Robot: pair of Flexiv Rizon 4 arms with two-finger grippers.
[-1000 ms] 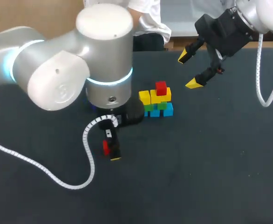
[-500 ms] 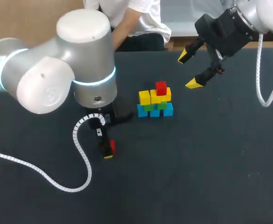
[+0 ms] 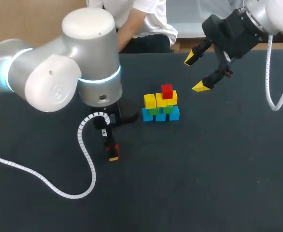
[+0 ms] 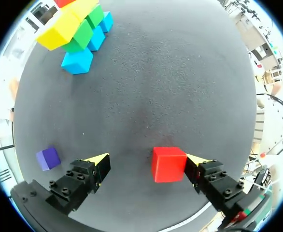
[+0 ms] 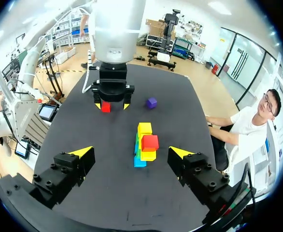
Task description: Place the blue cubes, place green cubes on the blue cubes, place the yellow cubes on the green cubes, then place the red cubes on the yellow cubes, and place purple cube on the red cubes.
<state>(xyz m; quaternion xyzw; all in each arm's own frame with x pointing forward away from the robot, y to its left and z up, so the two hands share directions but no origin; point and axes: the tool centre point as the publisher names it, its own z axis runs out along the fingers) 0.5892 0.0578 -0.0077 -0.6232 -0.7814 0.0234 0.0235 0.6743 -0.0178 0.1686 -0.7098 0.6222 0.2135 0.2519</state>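
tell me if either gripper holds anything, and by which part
Nothing is held: left gripper open, the loose red cube against only one finger; right gripper open, empty.

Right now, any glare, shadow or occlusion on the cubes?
Right wrist view: stack and purple cube evenly lit, unobstructed. Left wrist view: loose red cube clear in the open left gripper. Head view: left arm hides the purple cube; no table glare.
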